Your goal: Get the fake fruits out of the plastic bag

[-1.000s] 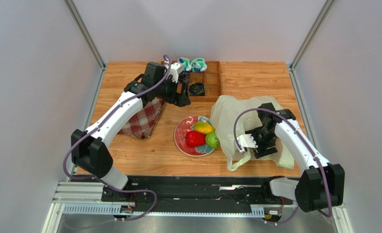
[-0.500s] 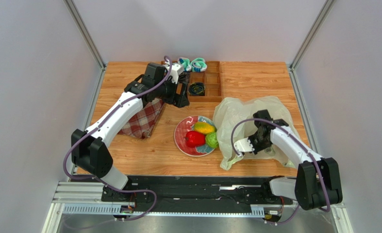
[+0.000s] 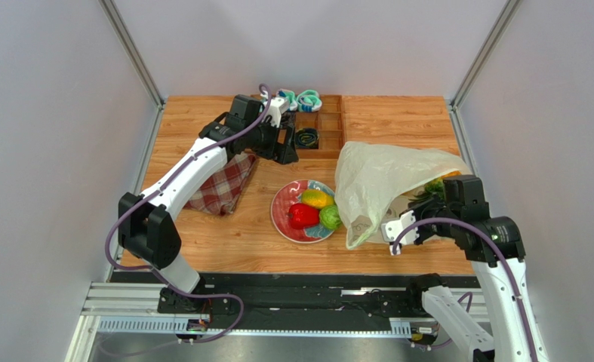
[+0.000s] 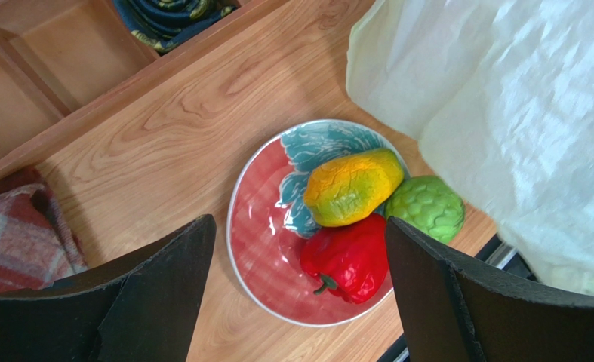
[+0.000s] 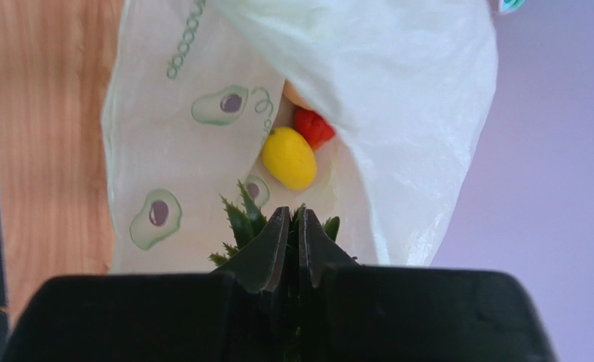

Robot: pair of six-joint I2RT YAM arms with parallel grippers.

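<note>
Bag (image 3: 383, 177) higher, fingers (image 5: 266, 249) on pineapple crown (image 5: 241, 215)

Bare worktop (image 3: 232, 245) lies open along the near edge and between the plaid cloth (image 3: 220, 188) and the plate (image 3: 278, 215). The left tool (image 3: 286, 151), fingers wide, hangs between the compartment tray (image 3: 330, 113) and the plate. The lifted plastic bag (image 3: 375, 181) walls off the plate's right side; the right tool (image 5: 292, 226), clamped on the pineapple (image 5: 239, 215) crown, blocks its mouth
</note>
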